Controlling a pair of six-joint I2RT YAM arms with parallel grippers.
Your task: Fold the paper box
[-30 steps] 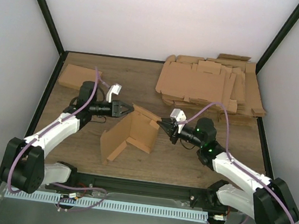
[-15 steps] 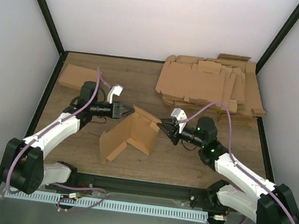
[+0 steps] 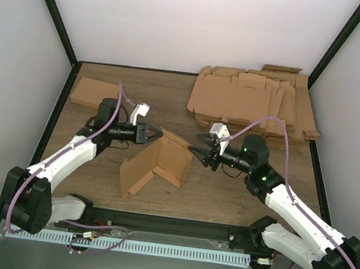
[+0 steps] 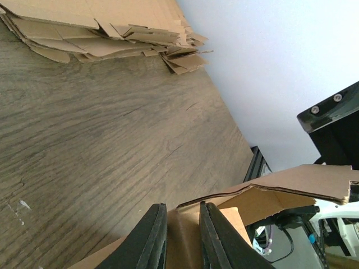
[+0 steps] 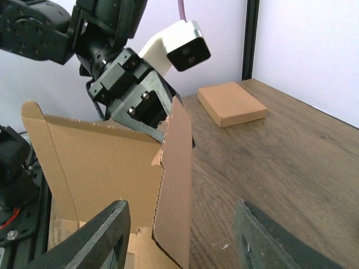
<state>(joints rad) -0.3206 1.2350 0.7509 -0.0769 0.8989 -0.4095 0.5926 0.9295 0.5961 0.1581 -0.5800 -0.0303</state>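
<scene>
The half-folded brown paper box [image 3: 157, 161] stands in the middle of the table, with a long wall upright and a side panel lying out to the front left. My left gripper [image 3: 156, 133] is at its back top corner. In the left wrist view the gripper [image 4: 182, 224] has its jaws close together with the box's cardboard [image 4: 247, 202] between them. My right gripper [image 3: 198, 150] is open at the box's right end. In the right wrist view its fingers [image 5: 95, 235] stand wide apart on either side of the upright end flap [image 5: 176, 190] without touching it.
A stack of flat cardboard blanks [image 3: 256, 104] lies at the back right and also shows in the left wrist view [image 4: 101, 28]. A closed flat box [image 3: 93, 92] lies at the back left, and also shows in the right wrist view [image 5: 231, 103]. Black frame posts stand at the table's corners.
My left gripper has stayed at the box's top corner. My right arm has lifted and drawn slightly back, its gripper opening at the end flap.
</scene>
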